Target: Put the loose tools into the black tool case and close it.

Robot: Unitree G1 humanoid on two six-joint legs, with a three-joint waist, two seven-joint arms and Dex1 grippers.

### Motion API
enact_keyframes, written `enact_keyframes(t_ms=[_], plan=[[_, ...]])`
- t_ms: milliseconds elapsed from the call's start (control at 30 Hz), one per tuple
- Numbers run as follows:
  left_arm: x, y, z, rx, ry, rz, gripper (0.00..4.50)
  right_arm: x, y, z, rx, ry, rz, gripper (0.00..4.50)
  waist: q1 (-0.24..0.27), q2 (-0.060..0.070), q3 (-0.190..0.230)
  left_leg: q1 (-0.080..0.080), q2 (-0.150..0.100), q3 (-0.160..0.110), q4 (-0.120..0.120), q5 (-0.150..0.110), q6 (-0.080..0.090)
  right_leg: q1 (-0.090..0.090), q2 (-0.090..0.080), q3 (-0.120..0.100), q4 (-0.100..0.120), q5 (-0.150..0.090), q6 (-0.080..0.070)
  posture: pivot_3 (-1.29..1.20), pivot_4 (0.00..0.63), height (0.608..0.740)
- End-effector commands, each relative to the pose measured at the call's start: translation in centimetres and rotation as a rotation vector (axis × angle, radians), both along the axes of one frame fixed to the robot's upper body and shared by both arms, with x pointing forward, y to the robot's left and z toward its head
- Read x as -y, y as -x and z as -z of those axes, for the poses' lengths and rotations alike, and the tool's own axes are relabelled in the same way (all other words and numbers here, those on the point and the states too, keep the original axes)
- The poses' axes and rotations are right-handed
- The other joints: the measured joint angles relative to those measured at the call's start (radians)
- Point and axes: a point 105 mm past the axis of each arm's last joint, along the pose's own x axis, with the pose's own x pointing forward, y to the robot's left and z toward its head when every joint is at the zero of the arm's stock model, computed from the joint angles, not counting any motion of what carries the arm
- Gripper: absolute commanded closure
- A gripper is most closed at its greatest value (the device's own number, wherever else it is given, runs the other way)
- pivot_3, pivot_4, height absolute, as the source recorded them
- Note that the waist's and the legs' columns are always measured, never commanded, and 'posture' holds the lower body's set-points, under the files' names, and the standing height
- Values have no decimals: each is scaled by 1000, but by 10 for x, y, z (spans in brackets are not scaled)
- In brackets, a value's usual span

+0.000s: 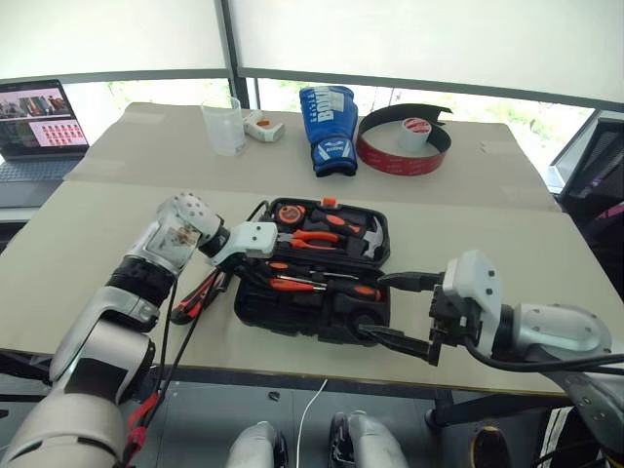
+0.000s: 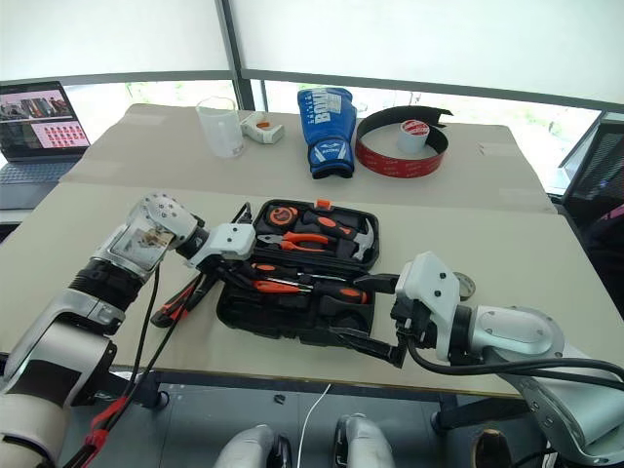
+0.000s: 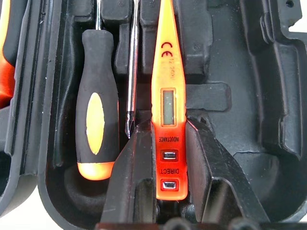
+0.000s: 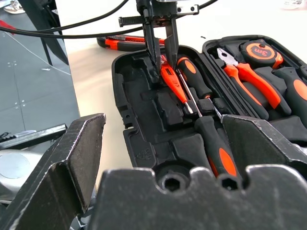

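Left pincer: we see our left pincer (image 3: pixel 165 158) clenched on the slim orange tester pen (image 3: pixel 168 96), its two black fingers (image 3: pixel 136 163) pressing the pen's lower end from either side, down in the near half of the case.
Right pincer: our right pincer (image 1: pixel 405 310) is released, jaws spread wide, hanging at the near right corner of the case and grasping nothing.
Tool case: the black tool case (image 1: pixel 255 310) lies open on the counter (image 1: pixel 78 244), its lid half carrying orange-handled pliers (image 1: pixel 310 237), a hammer (image 1: pixel 369 239) and a tape measure (image 4: pixel 259 49).
Screwdrivers: we count an orange-and-black screwdriver (image 3: pixel 97 120) seated in a recess just beside the tester pen, with a bare steel shaft (image 3: pixel 133 62) between them; another screwdriver (image 4: pixel 218 148) lies nearer the right pincer.
Utility knife: the long orange-black utility knife (image 1: pixel 198 295) rests on the counter just beside the case's left edge, outside it.
Far side: a blue boxing glove (image 1: pixel 327 129), a red-and-black band (image 1: pixel 400 156) around a small roll (image 1: pixel 416 133), a clear cup (image 1: pixel 224 125) and a laptop (image 1: pixel 37 122).
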Motion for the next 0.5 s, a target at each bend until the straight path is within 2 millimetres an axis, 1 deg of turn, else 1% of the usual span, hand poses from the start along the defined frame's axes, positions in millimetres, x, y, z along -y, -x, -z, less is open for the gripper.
enact_keyframes(t_ms=[33,100,133,233,367,400,500], plan=[[-2,0,-1,-9,-29,12,4079,-3,4,-10,53,-10,-13,0,-1,0,0,0,0,0,0,0,0,0,0,0,0,0,0,0,150,727],[-2,1,-2,-9,-29,12,3072,-3,3,-10,55,-10,-10,0,-1,0,0,0,0,0,0,0,0,0,0,0,0,0,0,0,150,727],[-2,1,-2,-9,-29,13,2802,-3,3,-10,55,-10,-9,0,-1,0,0,0,0,0,0,0,0,0,0,0,0,0,0,0,150,727],[-4,4,-7,-14,-25,7,1688,-3,4,-8,52,-10,-7,0,-1,0,0,0,0,0,0,0,0,0,0,0,0,0,0,0,150,727],[-7,7,-27,-17,25,-22,316,-3,4,-7,49,-12,-11,0,-1,0,0,0,0,0,1,0,0,0,0,0,0,0,0,0,150,727],[-9,8,-32,-18,42,-30,72,-3,4,-7,48,-13,-12,0,-2,0,0,0,0,0,1,0,0,0,0,0,0,0,1,0,150,727],[-13,12,-44,-36,91,-56,72,-2,4,-6,46,-13,-13,0,0,0,0,0,0,0,1,0,1,0,0,0,0,0,1,0,150,727]])
